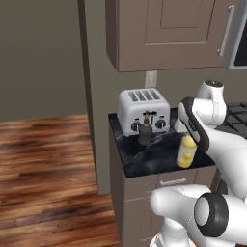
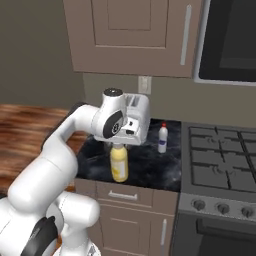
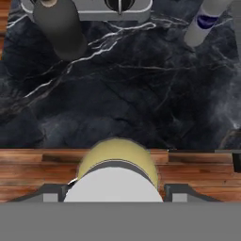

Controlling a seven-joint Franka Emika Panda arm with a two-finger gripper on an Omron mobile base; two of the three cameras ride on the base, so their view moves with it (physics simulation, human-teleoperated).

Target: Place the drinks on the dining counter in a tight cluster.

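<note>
The yellow bottle [image 1: 185, 153] [image 2: 119, 165] is held in the air just off the front edge of a narrow black marble worktop [image 1: 154, 157]. My gripper [image 2: 118, 145] [image 3: 115, 193] reaches down over it, its tips shut against the sides just below the pale grey cap. Ahead of the toaster stands the dark grey narrow-necked bottle [image 1: 144, 132] [image 3: 59, 28]. The slim white red-capped bottle [image 2: 162, 138] [image 3: 204, 21] is at the back right of the worktop. The dining counter is out of view.
A silver toaster [image 1: 143, 110] [image 2: 140, 107] sits at the back of the worktop under wall cabinets [image 1: 164, 34]. A stove [image 2: 220, 160] adjoins on the right with a microwave [image 2: 230, 40] above. Wooden floor [image 1: 48, 169] lies to the left.
</note>
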